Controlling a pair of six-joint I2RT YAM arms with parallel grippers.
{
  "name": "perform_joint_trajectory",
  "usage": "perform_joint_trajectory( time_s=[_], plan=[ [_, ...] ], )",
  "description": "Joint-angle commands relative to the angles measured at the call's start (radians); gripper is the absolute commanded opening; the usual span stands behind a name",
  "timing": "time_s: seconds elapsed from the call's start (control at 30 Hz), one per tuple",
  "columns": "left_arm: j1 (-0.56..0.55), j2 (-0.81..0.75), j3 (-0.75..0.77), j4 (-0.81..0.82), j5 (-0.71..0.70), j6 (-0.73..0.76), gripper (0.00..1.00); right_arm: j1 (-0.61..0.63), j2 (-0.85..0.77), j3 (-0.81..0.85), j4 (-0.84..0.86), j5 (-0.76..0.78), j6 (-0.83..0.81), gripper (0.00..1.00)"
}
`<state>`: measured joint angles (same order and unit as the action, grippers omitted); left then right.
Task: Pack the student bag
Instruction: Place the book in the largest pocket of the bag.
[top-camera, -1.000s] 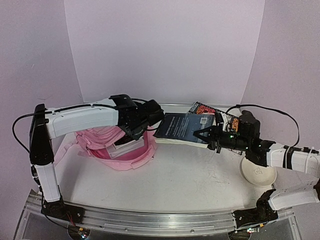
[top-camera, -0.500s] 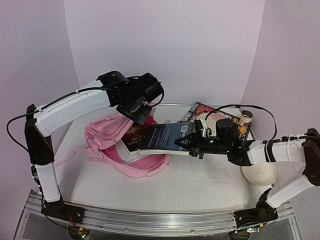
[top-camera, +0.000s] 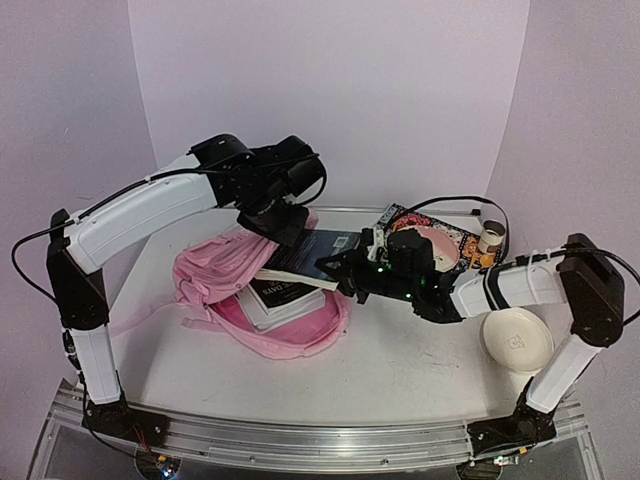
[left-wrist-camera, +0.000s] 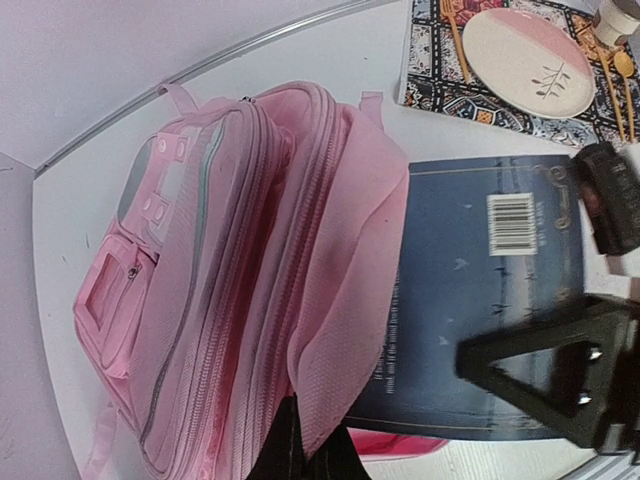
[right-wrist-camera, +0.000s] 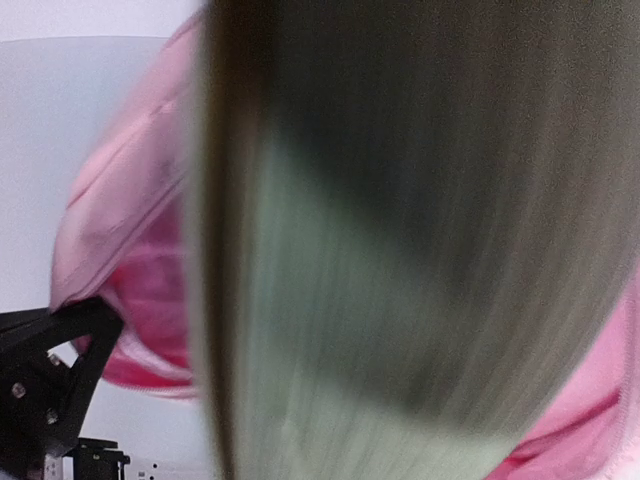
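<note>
Our left fingers (left-wrist-camera: 300, 462) pinch the top flap of the student bag (top-camera: 215, 275), which lies open on the desk's (top-camera: 400, 350) left half. Our right fingers (top-camera: 338, 268) clamp a dark blue book (left-wrist-camera: 480, 300) at its mouth, above a second book (top-camera: 285, 297) inside. The flap overlaps the blue book's edge. A patterned placemat (left-wrist-camera: 420, 70), pink plate (left-wrist-camera: 520, 50) and white bowl (top-camera: 516, 340) sit to the right.

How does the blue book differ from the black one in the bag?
The blue book is held tilted by the right gripper over the open student bag; the black book lies flat inside. The blue book shows a barcode; the black book shows white lettering. Both are closed.
</note>
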<state>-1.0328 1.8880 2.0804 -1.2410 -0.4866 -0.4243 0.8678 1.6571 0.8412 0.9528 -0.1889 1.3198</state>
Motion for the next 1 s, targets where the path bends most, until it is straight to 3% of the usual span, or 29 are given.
perform_joint_trajectory(
  time_s=[0.0,0.3,0.47,0.7,0.83,0.97],
  plan=[
    [-0.007,-0.024,0.115,0.061,0.057,-0.052,0.0,0.052,0.047,0.13,0.177,0.18,0.042,0.0],
    [-0.007,-0.021,0.121,0.068,0.154,-0.094,0.0,0.133,0.156,0.311,-0.073,0.478,0.088,0.0],
    [-0.007,-0.022,0.107,0.079,0.174,-0.099,0.0,0.161,0.241,0.44,-0.255,0.513,0.162,0.0],
    [-0.007,-0.043,0.049,0.106,0.169,-0.091,0.0,0.206,0.288,0.504,-0.365,0.477,0.182,0.44],
    [-0.007,-0.055,0.027,0.118,0.165,-0.084,0.0,0.217,0.277,0.515,-0.412,0.421,0.147,0.6],
    [-0.007,-0.066,0.007,0.125,0.158,-0.077,0.0,0.228,0.248,0.519,-0.474,0.351,0.084,0.66]
  ],
)
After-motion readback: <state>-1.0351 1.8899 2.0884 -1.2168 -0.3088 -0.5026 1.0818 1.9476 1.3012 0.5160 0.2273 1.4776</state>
